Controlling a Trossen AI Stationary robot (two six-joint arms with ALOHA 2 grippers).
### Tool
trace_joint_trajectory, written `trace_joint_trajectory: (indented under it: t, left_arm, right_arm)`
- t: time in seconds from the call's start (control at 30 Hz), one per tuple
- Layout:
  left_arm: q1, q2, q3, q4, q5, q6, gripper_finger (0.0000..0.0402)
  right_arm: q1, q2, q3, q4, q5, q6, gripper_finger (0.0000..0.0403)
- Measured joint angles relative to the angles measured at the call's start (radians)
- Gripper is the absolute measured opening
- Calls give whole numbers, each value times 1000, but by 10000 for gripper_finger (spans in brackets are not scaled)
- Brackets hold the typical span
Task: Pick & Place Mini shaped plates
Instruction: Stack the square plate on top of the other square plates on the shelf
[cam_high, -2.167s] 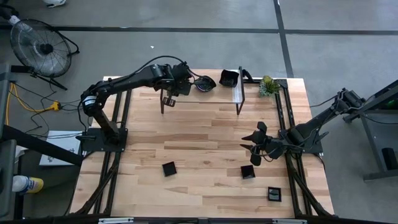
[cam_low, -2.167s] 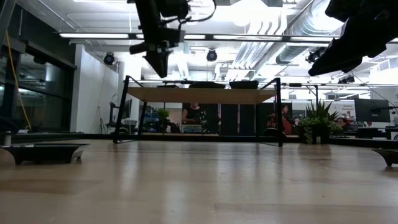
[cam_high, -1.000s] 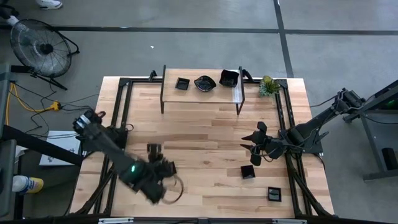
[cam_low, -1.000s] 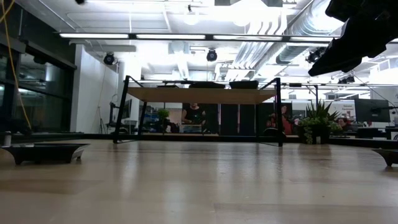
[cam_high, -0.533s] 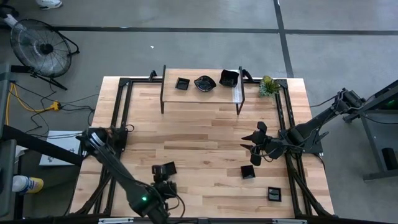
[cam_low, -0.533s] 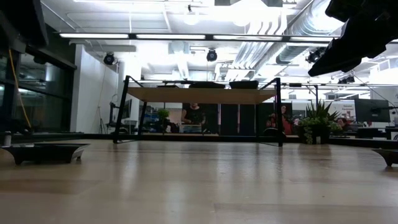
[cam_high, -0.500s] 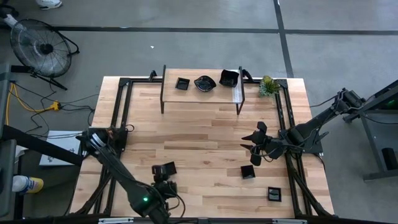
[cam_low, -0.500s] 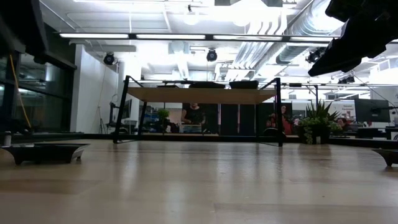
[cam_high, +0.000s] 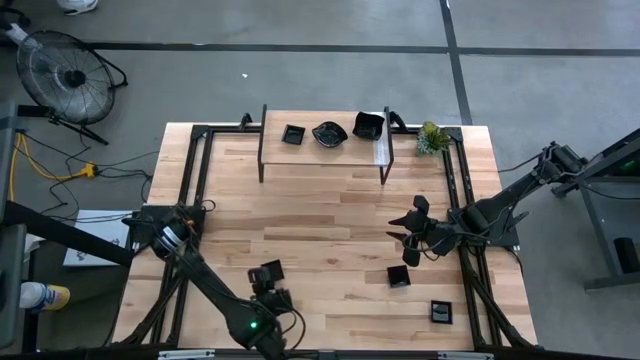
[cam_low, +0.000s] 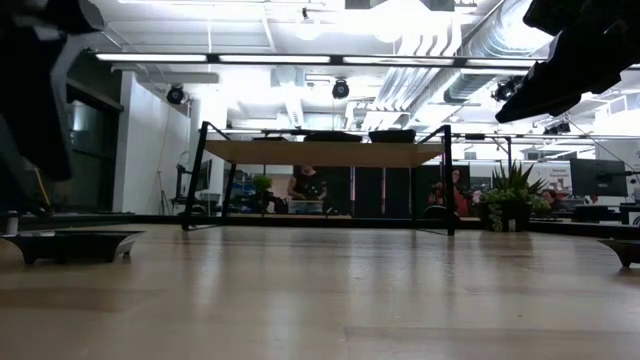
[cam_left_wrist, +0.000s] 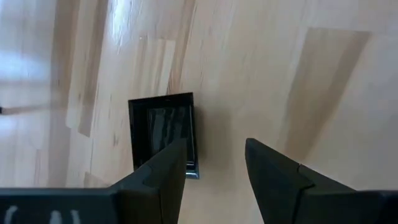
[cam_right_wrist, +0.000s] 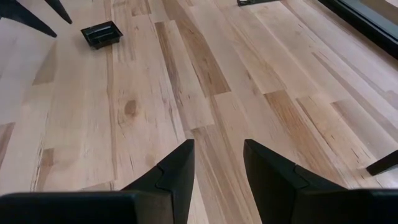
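While my left fingers (cam_left_wrist: 214, 171) hang spread and empty above the square plate (cam_left_wrist: 163, 127) on the counter (cam_left_wrist: 261, 74), one tip overlaps its rim; I'd centre, then descend. Right fingers (cam_right_wrist: 217, 168) idle apart, empty.

square plate (cam_left_wrist: 163, 132): my left finger (cam_left_wrist: 163, 180) covers its near corner
low view: my left arm's just a dark blur (cam_low: 35, 95)
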Motion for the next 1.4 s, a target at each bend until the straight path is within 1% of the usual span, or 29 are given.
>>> trace_joint_trajectory:
  t: [0.2,0.37,0.47,0.73,0.87,1.3,1.4]
  left_arm:
    - [18,8,-21,3,-1,-1,160]
    - [27,8,-55,20,22,-4,160]
    - [28,8,-72,23,22,-30,160]
    - [28,8,-114,30,21,-30,160]
    - [28,8,-139,60,21,-31,160]
    - [28,7,-155,68,-21,5,160]
    - [28,7,-156,67,-27,5,150]
  right_arm:
    - [0,0,0,0,0,0,134]
    - [0,0,0,0,0,0,134]
    - [0,0,0,0,0,0,134]
    - [0,0,0,0,0,0,134]
    - [0,0,0,0,0,0,134]
    - [0,0,0,0,2,-3,134]
    - [0,0,0,0,3,-4,134]
